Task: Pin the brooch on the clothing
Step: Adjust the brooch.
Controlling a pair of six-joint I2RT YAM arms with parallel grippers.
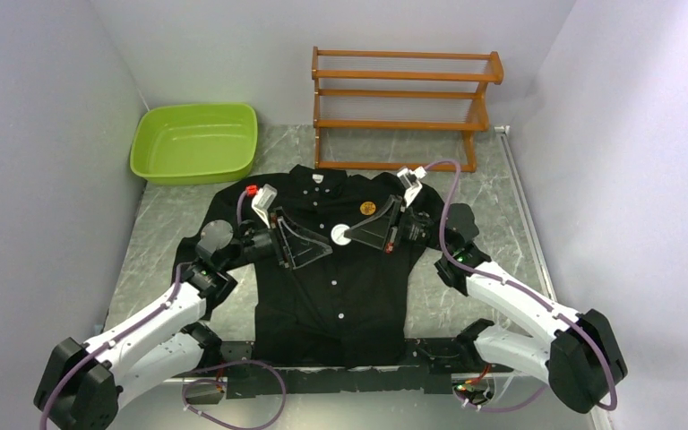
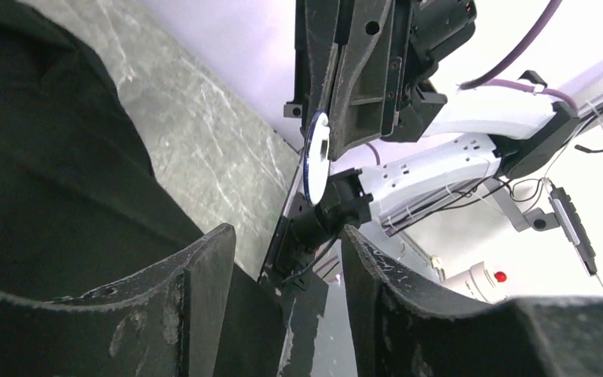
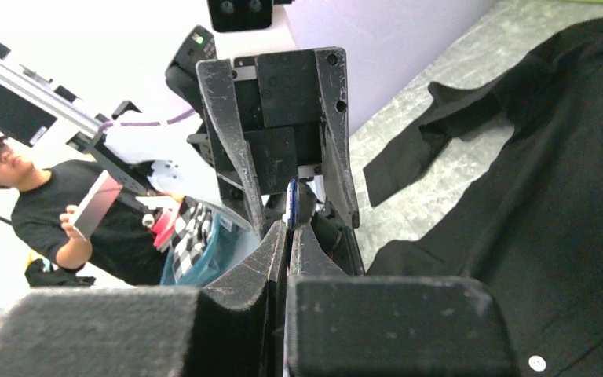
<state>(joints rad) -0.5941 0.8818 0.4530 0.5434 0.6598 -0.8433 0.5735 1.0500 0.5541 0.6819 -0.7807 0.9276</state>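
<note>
The clothing, a black button-up shirt, lies spread flat on the marble table. A small orange-amber badge rests on the shirt's chest just below the collar. Both grippers meet over the chest, tip to tip. My right gripper is shut on the brooch, a small round white disc with a blue rim; the disc shows edge-on in the left wrist view and between my shut right gripper. My left gripper stands open just left of the disc, with nothing between the open left gripper.
A green plastic basin sits at the back left and a wooden slatted rack at the back centre. Walls close in both sides. The shirt's right sleeve lies folded on the table. A person stands beyond the table.
</note>
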